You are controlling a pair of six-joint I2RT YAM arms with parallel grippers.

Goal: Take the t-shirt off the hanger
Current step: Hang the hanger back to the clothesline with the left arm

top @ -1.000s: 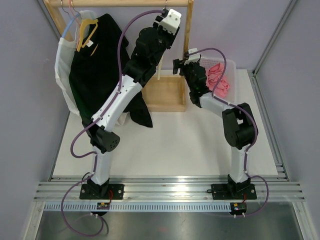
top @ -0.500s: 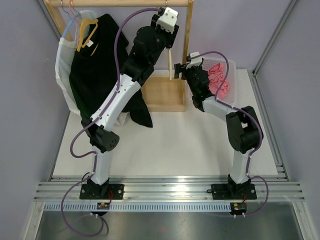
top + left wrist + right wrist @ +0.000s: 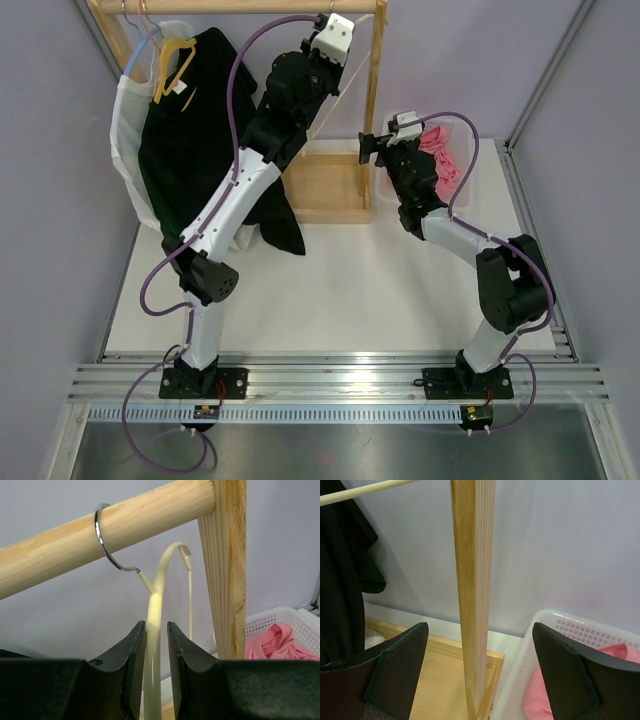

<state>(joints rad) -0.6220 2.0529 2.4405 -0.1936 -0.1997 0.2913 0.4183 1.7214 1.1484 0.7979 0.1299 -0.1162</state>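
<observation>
Two arms: left gripper clamps the hanger, likely steadying it on the rail; right gripper gapes wide.

White table carried the rack's wooden base at the back, and a white basket sat just beside it, on the right.

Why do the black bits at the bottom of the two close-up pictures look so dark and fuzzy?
Left wrist view: the left hand, close to the lens, is shaded and soft-edged, while the chrome hook is crisp with a glint. Right wrist view: the right hand likewise; the wooden post shows sharp grain. Top view: even light, no blur.
</observation>
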